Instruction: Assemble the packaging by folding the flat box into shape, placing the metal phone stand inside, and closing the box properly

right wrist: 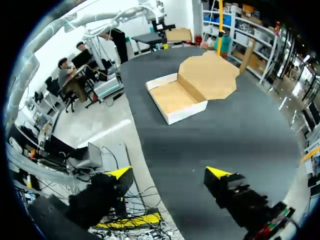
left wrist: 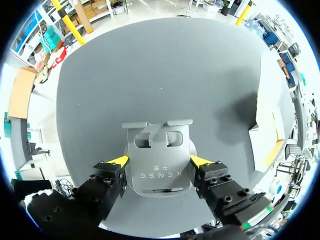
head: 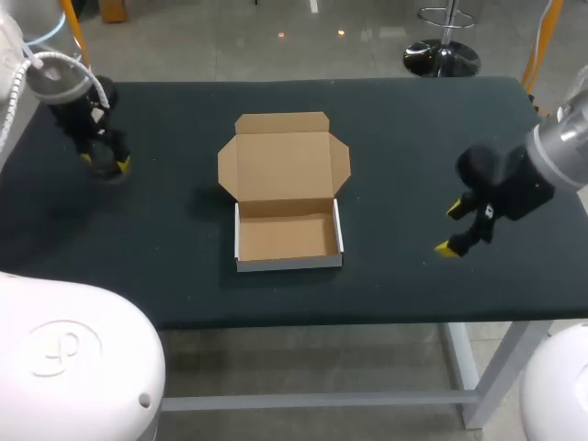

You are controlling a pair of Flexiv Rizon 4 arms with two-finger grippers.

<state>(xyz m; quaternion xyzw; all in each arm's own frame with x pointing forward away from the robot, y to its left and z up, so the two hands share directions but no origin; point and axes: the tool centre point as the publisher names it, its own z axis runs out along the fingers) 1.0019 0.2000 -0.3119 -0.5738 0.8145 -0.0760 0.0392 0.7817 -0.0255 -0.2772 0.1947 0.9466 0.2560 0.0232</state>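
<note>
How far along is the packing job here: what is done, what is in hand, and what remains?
Done: the brown cardboard box stands folded, its lid open, nothing inside. In hand: the left gripper is shut on the grey metal phone stand. Left: putting the stand in the box and closing the lid. The right gripper is open and empty.

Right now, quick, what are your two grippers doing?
Left gripper: closed on the stand.
Right gripper: open, holding nothing.
</note>
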